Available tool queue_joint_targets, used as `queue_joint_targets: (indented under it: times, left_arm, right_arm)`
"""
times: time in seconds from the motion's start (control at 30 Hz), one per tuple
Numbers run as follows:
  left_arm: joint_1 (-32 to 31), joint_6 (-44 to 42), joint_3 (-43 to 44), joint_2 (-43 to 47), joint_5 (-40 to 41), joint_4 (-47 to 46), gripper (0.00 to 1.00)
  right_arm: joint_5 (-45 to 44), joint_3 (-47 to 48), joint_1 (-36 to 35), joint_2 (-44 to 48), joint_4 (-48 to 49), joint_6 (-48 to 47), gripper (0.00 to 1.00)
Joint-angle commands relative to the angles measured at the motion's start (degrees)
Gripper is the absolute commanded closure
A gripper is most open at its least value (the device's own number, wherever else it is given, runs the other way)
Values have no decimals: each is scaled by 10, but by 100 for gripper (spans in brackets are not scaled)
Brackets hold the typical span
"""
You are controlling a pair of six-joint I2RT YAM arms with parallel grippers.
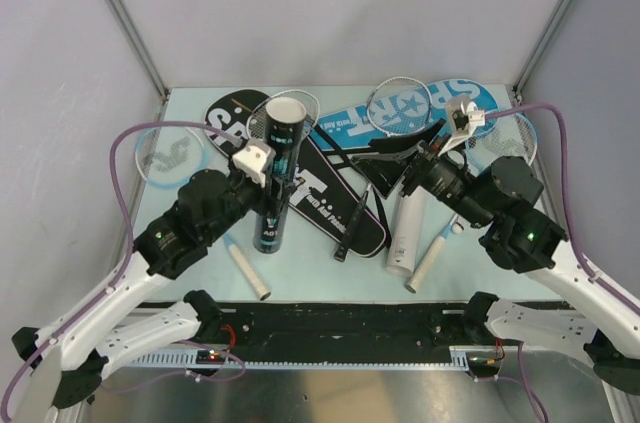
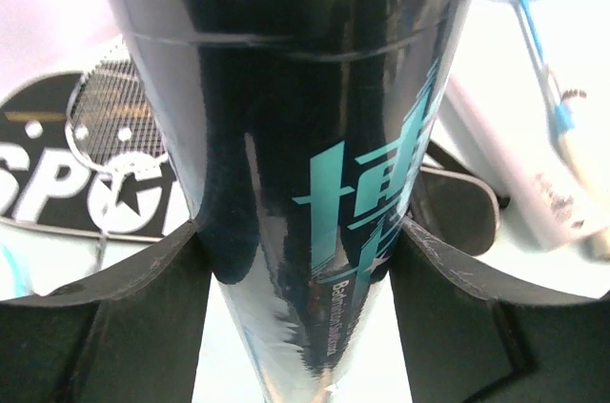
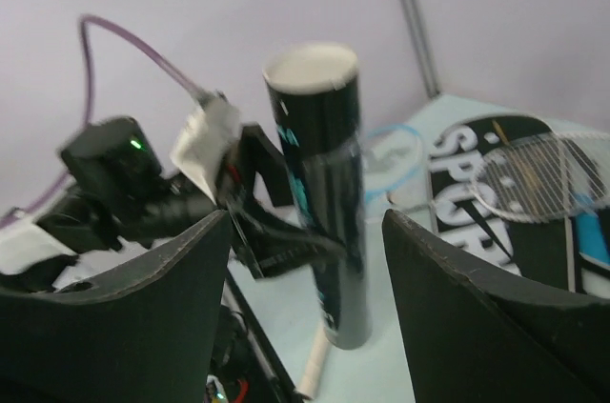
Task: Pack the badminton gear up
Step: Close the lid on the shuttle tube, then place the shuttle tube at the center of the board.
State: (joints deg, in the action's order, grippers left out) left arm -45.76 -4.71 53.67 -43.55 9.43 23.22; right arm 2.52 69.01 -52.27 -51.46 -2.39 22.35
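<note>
Tube, black (image 1: 282,143): is held upright in the air above the table (image 1: 330,278), left of the middle, capped end up.
Left gripper (image 2: 300,251): closed on the black tube about halfway up, one finger pressed to each side. Probable reason: to carry the capped tube through the air to where it will be set down.
Right gripper (image 3: 305,222): jaws partly open with nothing between them. It hangs above the table to the right of the black tube, apart from it and facing it.
Shuttlecock: not made out in any view. Whether it is inside the black tube cannot be told.
Tube, white (image 1: 404,233): lies flat on the table below the right arm, just beside the handle of a light-blue racket (image 1: 432,258).
Rackets, silver: one head (image 1: 400,103) rests on the blue cover (image 1: 440,98); another lies on the black cover behind the black tube.
Racket, second light-blue (image 1: 170,153): head at the far left, its shaft running under the left arm.
Covers: both lie flat with "SPORT" showing and rackets on top, not inside.
Stage, as judged: early. Rackets and covers are unpacked, and one tube is held in the air, being moved.
Risk, as judged: a nudge near the rim could lever the black tube over within the grip.
</note>
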Motion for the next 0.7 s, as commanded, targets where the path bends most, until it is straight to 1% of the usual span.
queue_joint_targets:
  times: [0.0, 0.1, 0.2, 0.33, 0.4, 0.47, 0.57, 0.67]
  left_arm:
    - [31, 220, 33, -22, 71, -48, 80]
    - [59, 337, 19, -33, 100, -48, 78]
    - [90, 450, -16, -29, 119, -46, 73]
    - [139, 559, -69, -28, 116, -45, 74]
    - [167, 600, -90, -38, 97, -46, 74]
    - [183, 626, -107, -47, 92, -46, 72]
    - [190, 650, -123, -59, 108, -46, 69]
    - [196, 671, -136, -82, 118, -39, 68]
  right_arm:
    - [-83, -58, 3, 34, -38, -22, 31]
    - [-111, -89, 7, 49, -66, -17, 31]
    - [-114, -115, 17, 62, -85, -8, 31]
    - [-113, -143, 33, 72, -94, 3, 30]
    - [-107, -148, 39, 69, -101, 6, 30]
    - [-101, -150, 47, 65, -110, 8, 30]
    - [-95, -151, 57, 57, -121, 15, 30]
    - [-84, -155, 66, 50, -124, 22, 30]
